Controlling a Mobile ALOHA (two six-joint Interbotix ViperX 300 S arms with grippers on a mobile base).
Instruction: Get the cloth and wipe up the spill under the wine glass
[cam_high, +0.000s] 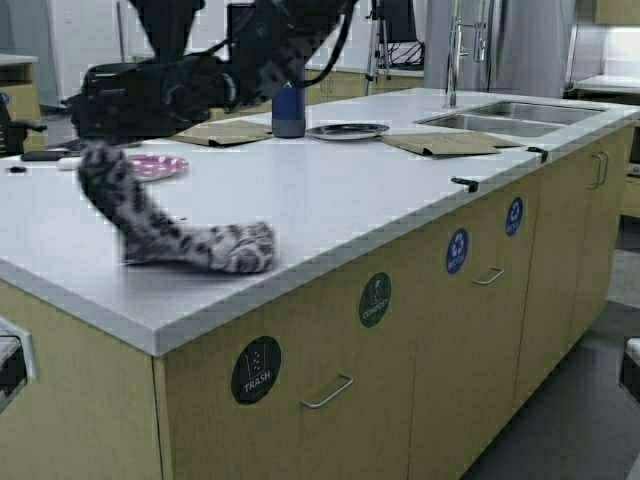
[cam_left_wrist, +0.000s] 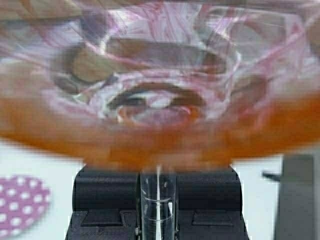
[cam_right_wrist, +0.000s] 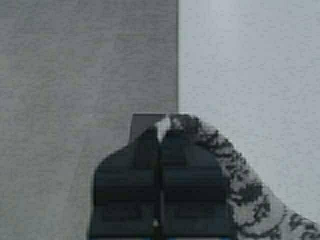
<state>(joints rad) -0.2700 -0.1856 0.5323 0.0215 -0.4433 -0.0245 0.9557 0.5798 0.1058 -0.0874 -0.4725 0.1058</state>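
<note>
"TRASH" | round black sticker (cam_high: 256, 370) | cabinet front (cam_high: 300, 330)

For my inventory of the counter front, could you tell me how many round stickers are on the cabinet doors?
4: a dark trash sticker nearest the camera, a green sticker next along, then two blue stickers farther toward the sink. More could be hidden beyond the frame.

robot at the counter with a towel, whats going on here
The right gripper is shut on the cloth, which hangs from it onto the white counter, its lower end bunched near the front edge. The left gripper is shut on the stem of the wine glass, and the bowl with pinkish-red liquid fills its wrist view. A pink object with white polka dots shows on the counter just behind the cloth. Farther back stand a dark blue bottle and a plate.
</note>
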